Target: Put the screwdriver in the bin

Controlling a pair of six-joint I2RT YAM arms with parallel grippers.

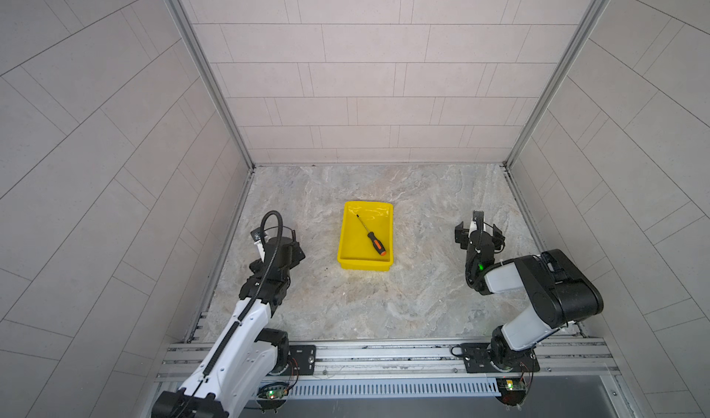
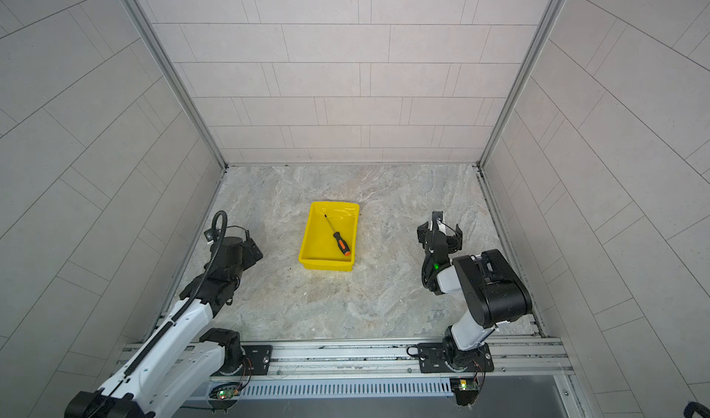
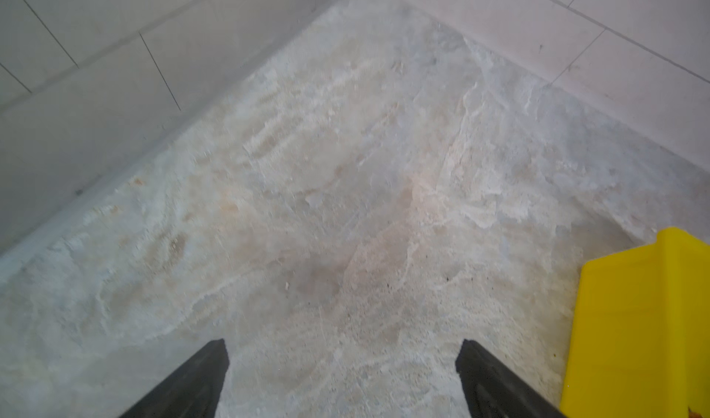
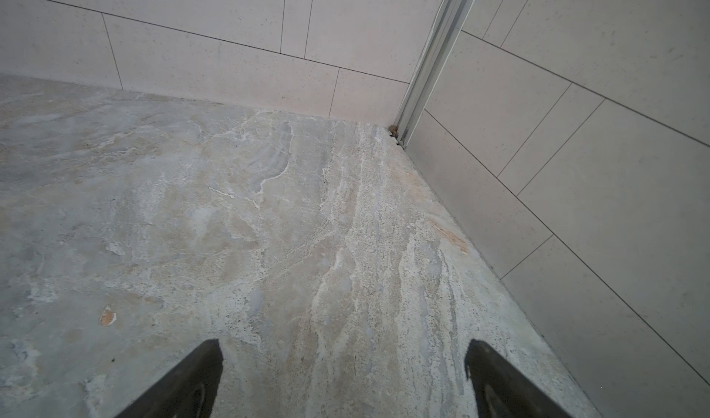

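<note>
One screwdriver (image 1: 370,237) lies diagonally inside the yellow bin (image 1: 365,265); left gripper (image 3: 342,349) and right gripper (image 4: 343,349) gape wide, holding nothing.

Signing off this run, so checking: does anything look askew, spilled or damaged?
Nothing stands out. The screwdriver lies diagonally inside the yellow bin, flat on its floor; the left claw and right claw are open and empty.

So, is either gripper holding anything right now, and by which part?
Nothing is held. The left gripper and right gripper are both open and empty; the screwdriver lies loose inside the bin.
</note>
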